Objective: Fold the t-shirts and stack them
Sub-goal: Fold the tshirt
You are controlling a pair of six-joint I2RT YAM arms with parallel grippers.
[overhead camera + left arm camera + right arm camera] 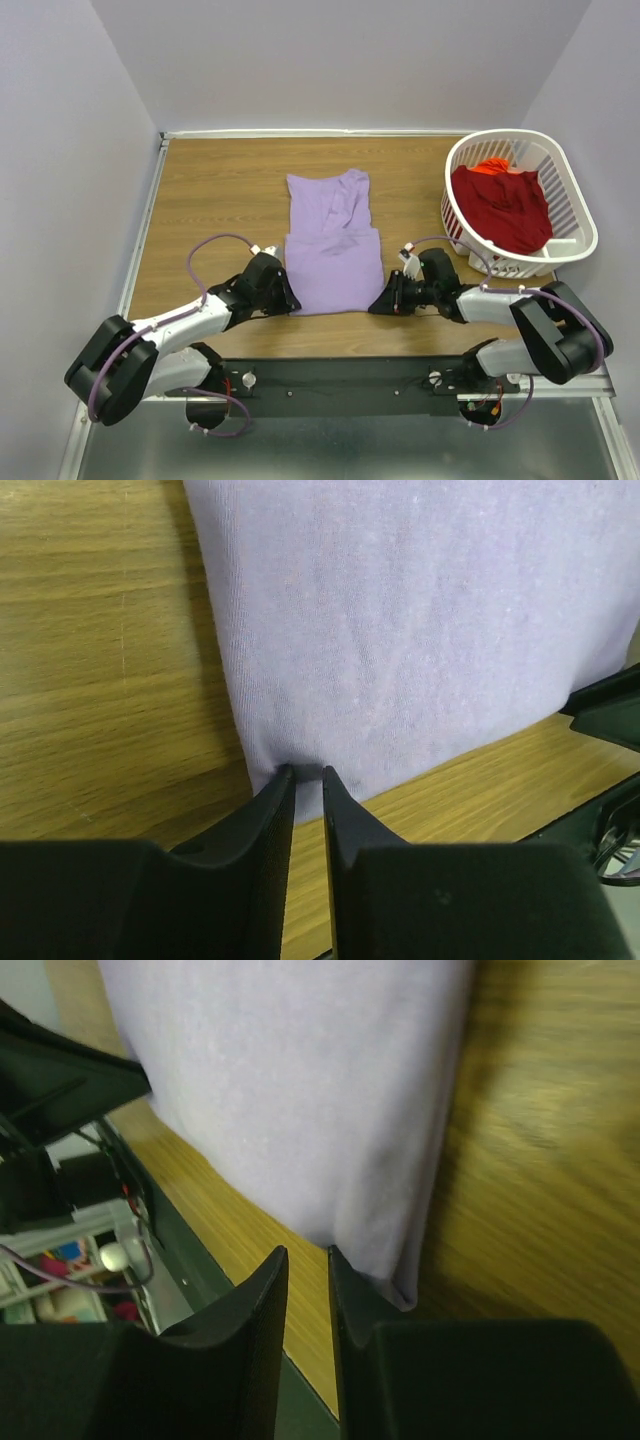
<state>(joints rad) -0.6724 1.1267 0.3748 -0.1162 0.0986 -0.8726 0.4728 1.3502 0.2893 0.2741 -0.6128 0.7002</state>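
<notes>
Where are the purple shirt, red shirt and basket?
purple shirt (332, 265): top view, near folded panel.
red shirt (505, 205): top view, middle of the cloth.
basket (545, 155): top view, far slatted wall.

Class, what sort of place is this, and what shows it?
Likely a robot lab bench: a wooden table boxed by plain walls, robot arms mounted at its edge, a laundry basket.
</notes>
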